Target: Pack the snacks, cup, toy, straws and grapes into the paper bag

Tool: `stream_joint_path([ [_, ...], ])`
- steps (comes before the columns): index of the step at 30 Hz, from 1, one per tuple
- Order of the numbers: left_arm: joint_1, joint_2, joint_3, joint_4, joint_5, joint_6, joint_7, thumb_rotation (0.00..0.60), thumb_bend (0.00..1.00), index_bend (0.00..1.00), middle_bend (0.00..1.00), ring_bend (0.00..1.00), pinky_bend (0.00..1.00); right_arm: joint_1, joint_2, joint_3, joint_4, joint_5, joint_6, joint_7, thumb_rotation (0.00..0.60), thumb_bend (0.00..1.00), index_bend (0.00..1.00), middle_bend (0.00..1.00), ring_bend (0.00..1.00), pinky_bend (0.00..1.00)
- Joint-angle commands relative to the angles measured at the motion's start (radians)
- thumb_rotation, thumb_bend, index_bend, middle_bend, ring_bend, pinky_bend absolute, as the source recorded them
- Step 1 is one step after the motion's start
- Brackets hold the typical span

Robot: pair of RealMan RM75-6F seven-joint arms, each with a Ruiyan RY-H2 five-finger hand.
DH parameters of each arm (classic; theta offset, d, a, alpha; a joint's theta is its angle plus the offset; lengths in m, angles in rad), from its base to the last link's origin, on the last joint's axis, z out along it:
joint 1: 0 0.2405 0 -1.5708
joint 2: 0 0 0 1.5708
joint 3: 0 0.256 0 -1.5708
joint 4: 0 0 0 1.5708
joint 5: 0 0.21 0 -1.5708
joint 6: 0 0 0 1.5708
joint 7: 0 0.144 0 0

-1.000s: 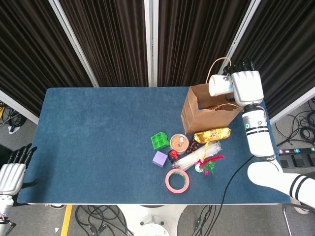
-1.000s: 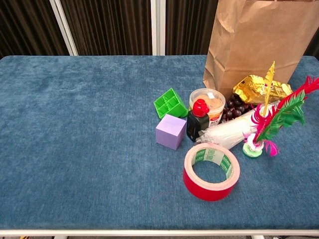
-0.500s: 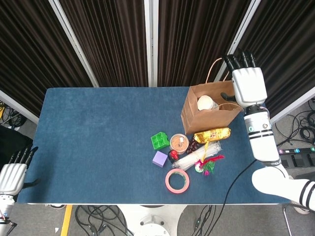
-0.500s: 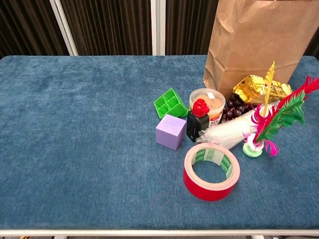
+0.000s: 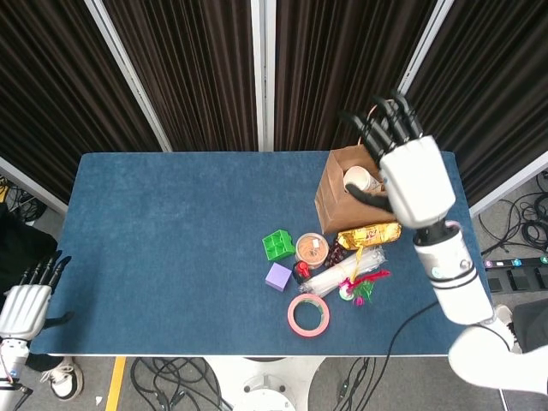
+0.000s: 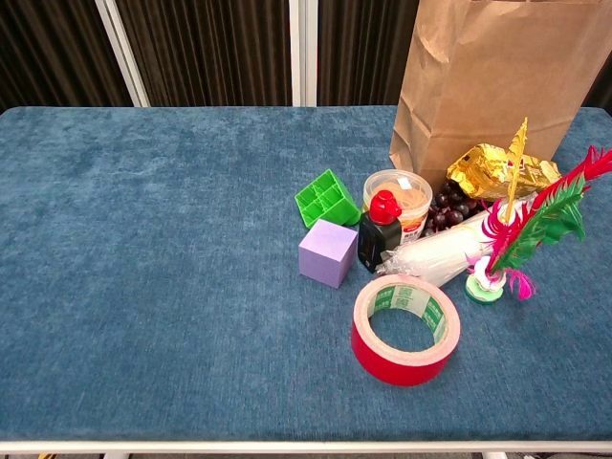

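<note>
The brown paper bag (image 5: 336, 195) (image 6: 488, 86) stands upright at the table's far right. A white cup (image 5: 355, 179) lies inside it. My right hand (image 5: 409, 175) hovers over the bag's right half with fingers spread and nothing in it. In front of the bag lie a gold snack packet (image 5: 370, 234) (image 6: 492, 168), a round snack tub (image 5: 312, 249) (image 6: 399, 199), dark grapes (image 6: 449, 207), a bundle of straws (image 5: 336, 275) (image 6: 440, 253) and a feathered toy (image 5: 364, 286) (image 6: 531, 229). My left hand (image 5: 24, 301) rests open off the table's near left corner.
A roll of red tape (image 5: 308, 315) (image 6: 406, 328), a purple cube (image 5: 278, 276) (image 6: 328, 252), a green block (image 5: 277, 245) (image 6: 326, 198) and a small dark bottle with a red cap (image 6: 380, 229) sit among the items. The blue table (image 5: 171, 231) stretches bare to the left.
My right hand let go of the white cup, which now lies in the bag. The hand then rose toward the camera and shifted slightly left, fingers spread.
</note>
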Motion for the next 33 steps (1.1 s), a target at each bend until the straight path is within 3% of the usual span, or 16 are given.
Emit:
stream_joint_path([
  [1,0.001,0.001,0.001,-0.001,0.0,0.0,0.002,0.6,0.05,0.07,0.04,0.0,0.11,-0.07,0.048,-0.11,-0.062,-0.095,-0.019,-0.046,0.6,0.0,0.12,0.23,0.09,0.09],
  [4,0.002,0.004,0.002,-0.003,-0.002,-0.001,0.002,0.6,0.05,0.07,0.04,0.0,0.11,-0.119,0.088,-0.196,-0.076,-0.135,-0.063,-0.07,0.6,0.0,0.12,0.23,0.09,0.1],
  [9,0.003,0.007,0.001,-0.008,-0.005,0.0,0.004,0.6,0.05,0.07,0.04,0.0,0.11,-0.192,0.099,-0.291,-0.034,-0.198,-0.074,-0.046,0.6,0.0,0.12,0.23,0.1,0.1],
  [16,0.004,0.007,0.003,-0.013,0.0,0.004,0.009,0.6,0.05,0.07,0.04,0.0,0.11,-0.295,0.065,-0.397,0.065,-0.242,-0.073,0.112,0.6,0.0,0.12,0.23,0.1,0.1],
  [22,0.003,0.011,0.004,-0.019,0.005,0.006,0.012,0.6,0.05,0.07,0.04,0.0,0.11,-0.379,0.007,-0.447,0.191,-0.28,-0.015,0.257,0.6,0.0,0.13,0.23,0.1,0.11],
  [26,0.005,0.009,0.006,-0.02,0.006,0.008,0.016,0.6,0.05,0.07,0.04,0.0,0.11,-0.411,-0.047,-0.482,0.287,-0.275,-0.04,0.378,0.6,0.0,0.16,0.24,0.11,0.12],
  [33,0.006,0.007,0.005,-0.02,0.003,0.009,0.025,0.6,0.05,0.07,0.04,0.0,0.11,-0.438,-0.215,-0.514,0.482,-0.326,-0.053,0.665,0.6,0.0,0.16,0.22,0.11,0.12],
])
